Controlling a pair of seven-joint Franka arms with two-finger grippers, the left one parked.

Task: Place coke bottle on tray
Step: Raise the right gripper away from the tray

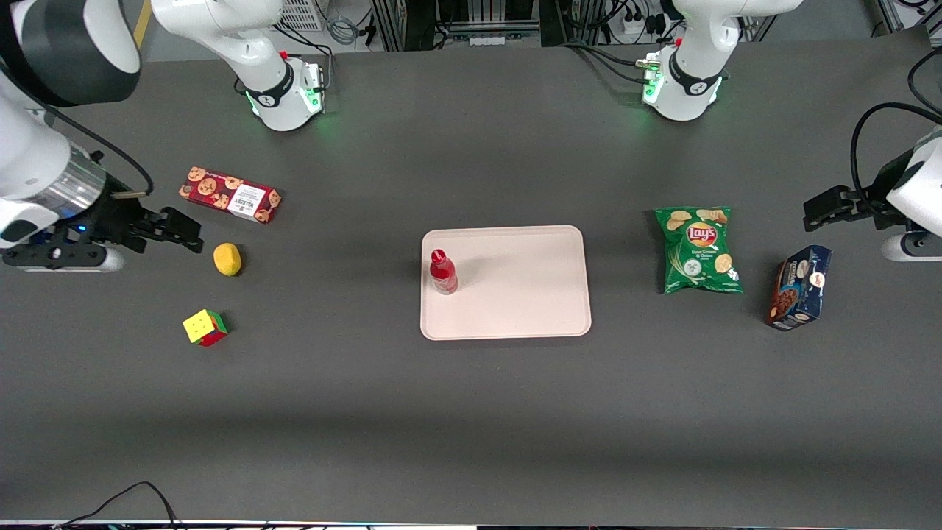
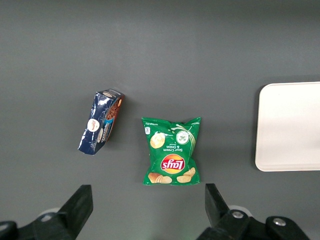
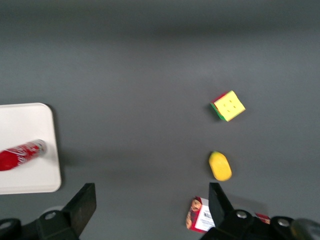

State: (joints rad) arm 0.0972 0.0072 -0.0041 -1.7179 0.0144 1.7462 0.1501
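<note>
The coke bottle (image 1: 443, 271), small and red with a red cap, stands upright on the tray (image 1: 515, 302), close to the rim at the tray's end toward the working arm. The tray is a flat pale pinkish-beige rectangle at the table's middle. My gripper (image 1: 188, 232) hangs open and empty well away from the tray, toward the working arm's end of the table, beside the cookie box and the yellow ball. The right wrist view shows the bottle (image 3: 20, 155) on the tray (image 3: 25, 125) and my open gripper (image 3: 151, 200) over bare table.
A red cookie box (image 1: 229, 194), a yellow ball (image 1: 227, 259) and a coloured cube (image 1: 204, 327) lie near my gripper. Toward the parked arm's end lie a green chips bag (image 1: 698, 249) and a dark blue box (image 1: 800, 287).
</note>
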